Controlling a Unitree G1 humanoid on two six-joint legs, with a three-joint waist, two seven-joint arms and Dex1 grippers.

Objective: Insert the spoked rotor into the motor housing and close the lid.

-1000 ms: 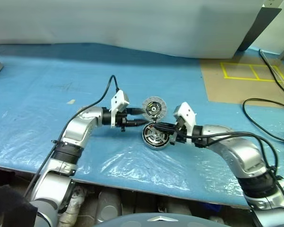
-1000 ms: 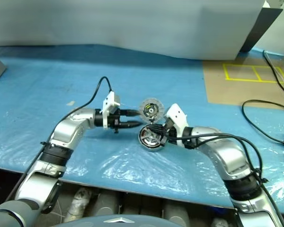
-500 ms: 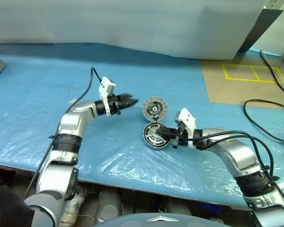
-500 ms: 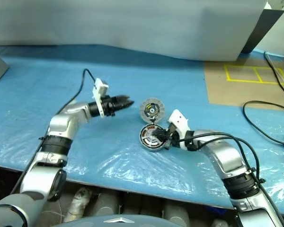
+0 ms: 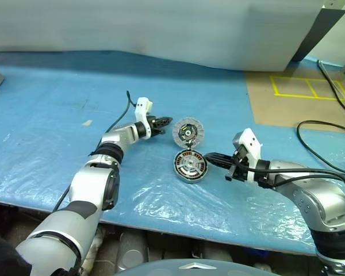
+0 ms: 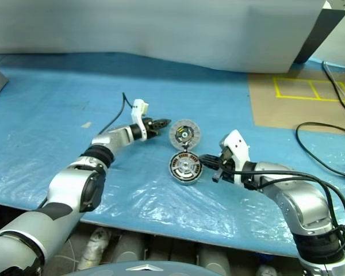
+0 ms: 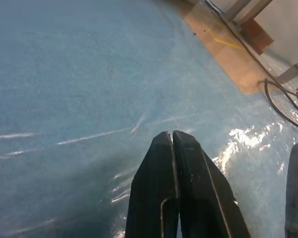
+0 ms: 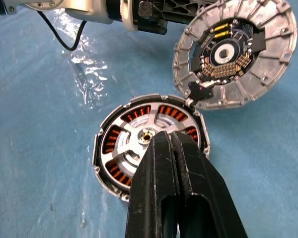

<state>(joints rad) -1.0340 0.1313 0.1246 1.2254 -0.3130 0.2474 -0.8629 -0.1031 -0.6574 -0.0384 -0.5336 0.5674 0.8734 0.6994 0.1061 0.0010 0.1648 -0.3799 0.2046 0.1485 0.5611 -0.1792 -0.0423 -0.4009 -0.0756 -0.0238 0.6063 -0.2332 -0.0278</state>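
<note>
Blue plastic-sheeted table (image 5: 57,103); both arms' fingers pressed together, holding nothing.

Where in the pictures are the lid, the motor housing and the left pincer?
lid (image 8: 233,52): right wrist view, on its inner face near the hub.
motor housing (image 8: 114,139): right wrist view, on the copper windings.
left pincer (image 5: 168,122): left eye view, at the tips of the shut fingers.

No text seems legible on anything here
</note>
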